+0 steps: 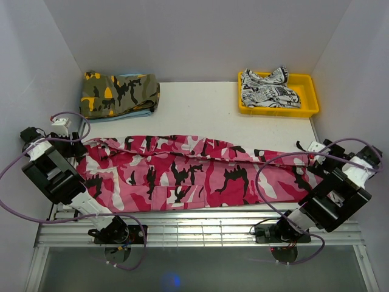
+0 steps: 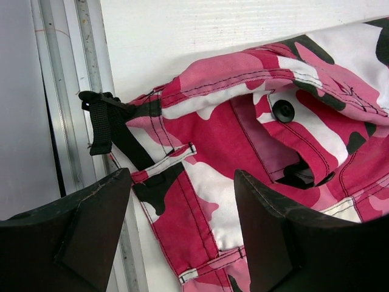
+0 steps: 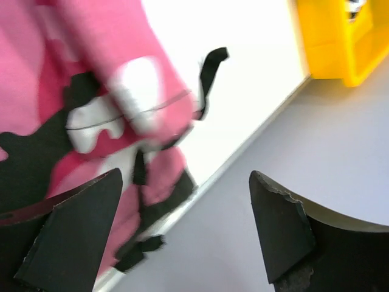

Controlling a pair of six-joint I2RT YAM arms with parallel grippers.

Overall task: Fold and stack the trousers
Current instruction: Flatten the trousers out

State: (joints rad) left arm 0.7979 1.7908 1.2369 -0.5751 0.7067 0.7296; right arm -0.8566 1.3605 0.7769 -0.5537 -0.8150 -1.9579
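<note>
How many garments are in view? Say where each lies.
3: trousers spread along the near edge; olive garment far left; white garment in the tray. Blue cloth under the olive one may be another.

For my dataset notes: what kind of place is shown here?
Probably a robot lab test cell: white walls box in a table, two arms are bolted at its near edge, and the trousers lie spread near a yellow bin.
</note>
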